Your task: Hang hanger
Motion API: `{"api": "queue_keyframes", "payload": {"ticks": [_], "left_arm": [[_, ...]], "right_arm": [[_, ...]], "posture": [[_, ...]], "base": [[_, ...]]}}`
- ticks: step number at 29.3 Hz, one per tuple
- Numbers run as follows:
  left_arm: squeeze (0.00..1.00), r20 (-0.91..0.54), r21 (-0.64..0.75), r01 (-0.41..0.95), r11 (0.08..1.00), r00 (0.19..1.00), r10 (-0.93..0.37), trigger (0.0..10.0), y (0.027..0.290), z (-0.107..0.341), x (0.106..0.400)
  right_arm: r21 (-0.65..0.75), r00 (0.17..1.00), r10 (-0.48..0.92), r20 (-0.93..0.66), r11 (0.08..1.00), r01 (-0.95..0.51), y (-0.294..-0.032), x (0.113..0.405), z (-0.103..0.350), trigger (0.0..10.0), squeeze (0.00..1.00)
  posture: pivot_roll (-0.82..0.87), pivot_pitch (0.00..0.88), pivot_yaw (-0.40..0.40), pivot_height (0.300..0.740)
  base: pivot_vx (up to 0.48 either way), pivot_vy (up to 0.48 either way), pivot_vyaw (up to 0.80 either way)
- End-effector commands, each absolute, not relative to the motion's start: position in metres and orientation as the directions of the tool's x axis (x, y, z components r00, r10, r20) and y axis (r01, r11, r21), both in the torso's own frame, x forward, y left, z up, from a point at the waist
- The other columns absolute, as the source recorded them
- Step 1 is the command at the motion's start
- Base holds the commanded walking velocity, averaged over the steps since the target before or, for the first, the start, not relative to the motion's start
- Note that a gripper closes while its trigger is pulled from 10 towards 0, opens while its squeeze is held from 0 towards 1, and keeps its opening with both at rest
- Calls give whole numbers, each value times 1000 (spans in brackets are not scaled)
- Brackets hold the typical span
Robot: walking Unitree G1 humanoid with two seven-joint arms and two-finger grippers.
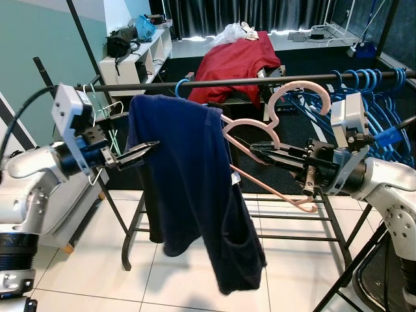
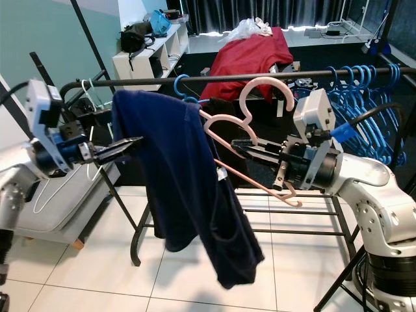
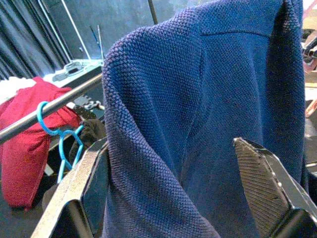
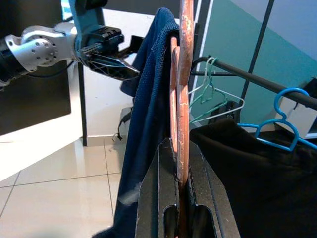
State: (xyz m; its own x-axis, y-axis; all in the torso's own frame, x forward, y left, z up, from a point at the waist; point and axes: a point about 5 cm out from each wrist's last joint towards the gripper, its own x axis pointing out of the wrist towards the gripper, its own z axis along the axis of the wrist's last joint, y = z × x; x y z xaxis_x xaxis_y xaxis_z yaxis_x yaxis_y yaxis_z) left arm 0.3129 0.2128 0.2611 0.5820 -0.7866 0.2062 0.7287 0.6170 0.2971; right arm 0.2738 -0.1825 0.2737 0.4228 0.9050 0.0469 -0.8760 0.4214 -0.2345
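Right gripper (image 1: 255,148) clamped on pink hanger (image 1: 260,125), navy garment (image 1: 188,188) draped; left gripper (image 1: 151,146) parted beside it; hook just below rail (image 1: 214,82), unhung.

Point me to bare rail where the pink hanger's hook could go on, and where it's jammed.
Bare rail runs between the lone blue hanger hook near the navy garment and the packed blue hangers at the robot's right end. The pink hanger, clamped in the right gripper, sits just before that stretch. The left gripper is at the garment's shoulder.
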Motion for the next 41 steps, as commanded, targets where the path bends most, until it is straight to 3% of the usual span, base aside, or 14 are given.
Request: {"api": "queue_keyframes", "payload": {"ticks": [1, 5, 6, 7, 12, 22, 29, 31, 36, 37, 40, 41], "left_arm": [[0, 212, 288, 734, 616, 578, -788, 10000, 208, 260, 315], [0, 217, 280, 740, 611, 572, -791, 10000, 205, 259, 315], [0, 205, 268, 772, 576, 538, -817, 8000, 199, 255, 313], [0, 189, 255, 806, 534, 500, -845, 0, 192, 250, 309], [0, 169, 240, 839, 489, 460, -872, 0, 185, 244, 304], [0, 181, 267, 786, 557, 527, -830, 0, 204, 253, 308], [0, 189, 294, 750, 592, 562, -805, 0, 219, 264, 307], [0, 208, 312, 719, 622, 587, -783, 0, 231, 272, 305], [0, 229, 324, 688, 650, 609, -759, 0, 241, 280, 304], [0, 248, 333, 656, 678, 632, -734, 0, 250, 286, 304], [0, 261, 339, 634, 695, 646, -717, 0, 256, 290, 304], [0, 293, 336, 598, 727, 668, -685, 0, 263, 296, 305]], "right_arm": [[-269, 389, 918, 77, 395, -878, -178, 269, 285, 0, 0], [-268, 388, 918, 78, 394, -879, -178, 269, 285, 0, 0], [-268, 388, 918, 78, 394, -879, -178, 269, 285, 0, 0], [-267, 389, 918, 78, 395, -879, -178, 269, 285, 0, 0], [-266, 389, 918, 79, 395, -879, -178, 269, 285, 0, 0], [-269, 406, 910, 79, 412, -870, -180, 271, 286, 0, 0], [-282, 468, 882, 44, 461, -841, -188, 276, 282, 0, 0], [-302, 535, 844, -40, 501, -811, -200, 281, 272, 0, 0], [-316, 576, 808, -120, 519, -794, -212, 282, 262, 0, 0], [-289, 573, 794, -204, 510, -810, -220, 278, 250, 0, 0], [-266, 564, 785, -257, 503, -822, -225, 274, 242, 0, 0], [-215, 514, 777, -364, 467, -858, -227, 265, 224, 0, 0]], "posture": [[-120, 0, 107, 731], [-121, 0, 108, 731], [-119, 0, 107, 731], [-119, 0, 108, 731], [-118, 0, 107, 731], [-116, 0, 106, 731], [-115, 0, 106, 731], [-113, 0, 105, 731], [-113, 0, 105, 731], [-111, 0, 105, 731], [-111, 0, 105, 731], [-111, 0, 105, 731]], "base": [[0, 0, 0], [0, 0, 0], [0, 0, 0], [0, 0, 0], [0, 0, 0], [0, 0, 0], [0, 0, 0], [0, 0, 0], [0, 0, 0], [0, 0, 0], [0, 0, 0], [0, 0, 0]]}}
